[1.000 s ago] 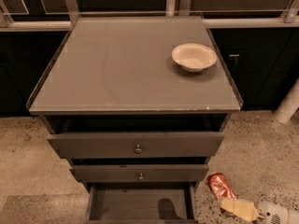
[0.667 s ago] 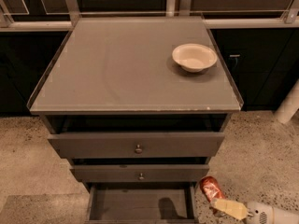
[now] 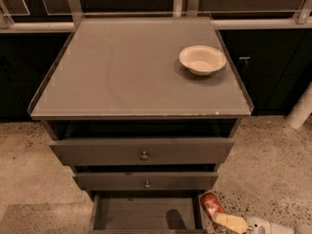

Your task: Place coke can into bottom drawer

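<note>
The coke can (image 3: 211, 204) is red with silver ends, low at the right, just beside the right wall of the bottom drawer (image 3: 146, 212). My gripper (image 3: 222, 218) comes in from the bottom right edge and is shut on the can, its cream fingers (image 3: 231, 223) against the can's lower end. The bottom drawer is pulled open, and its flat dark floor shows with a shadow on it. The can hangs at the drawer's right rim, tilted, not inside it.
A cream bowl (image 3: 202, 59) sits on the grey cabinet top (image 3: 131, 72) at the right rear. Two wider drawers with round metal knobs (image 3: 144, 155) sit above the open one. Speckled floor lies on both sides. A white post (image 3: 301, 108) stands at the right.
The gripper with the can has moved left, from over the floor to the right rim of the open bottom drawer. The rest is unchanged.
</note>
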Controlling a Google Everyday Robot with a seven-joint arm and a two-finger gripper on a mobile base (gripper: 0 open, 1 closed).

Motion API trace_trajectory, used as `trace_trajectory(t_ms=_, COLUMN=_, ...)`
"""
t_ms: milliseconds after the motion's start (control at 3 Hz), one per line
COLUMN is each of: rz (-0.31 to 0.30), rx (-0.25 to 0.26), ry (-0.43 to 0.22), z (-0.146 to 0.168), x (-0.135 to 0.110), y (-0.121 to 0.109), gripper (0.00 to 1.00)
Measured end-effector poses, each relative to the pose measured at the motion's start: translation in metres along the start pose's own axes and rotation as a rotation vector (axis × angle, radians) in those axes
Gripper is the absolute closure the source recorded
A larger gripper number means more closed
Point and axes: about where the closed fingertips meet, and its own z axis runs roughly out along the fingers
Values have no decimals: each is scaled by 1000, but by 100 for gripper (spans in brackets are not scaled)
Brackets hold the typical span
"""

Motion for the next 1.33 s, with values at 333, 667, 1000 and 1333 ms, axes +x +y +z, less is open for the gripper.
trace_trajectory(t_ms=333, rz=62, rx=-19, ry=-17, z=14, x=2, y=-31, gripper=100)
trace_trajectory(t_ms=667, rz=167, rx=-84, ry=6, z=54, x=12, y=-80, gripper=100)
trace_trajectory(t_ms=1000, rz=230, rx=-117, ry=31, z=82, x=21, y=-111, gripper=100)
trace_trajectory(t_ms=1333, rz=276, rx=-87, ry=94, z=118, x=33, y=-141, gripper=100)
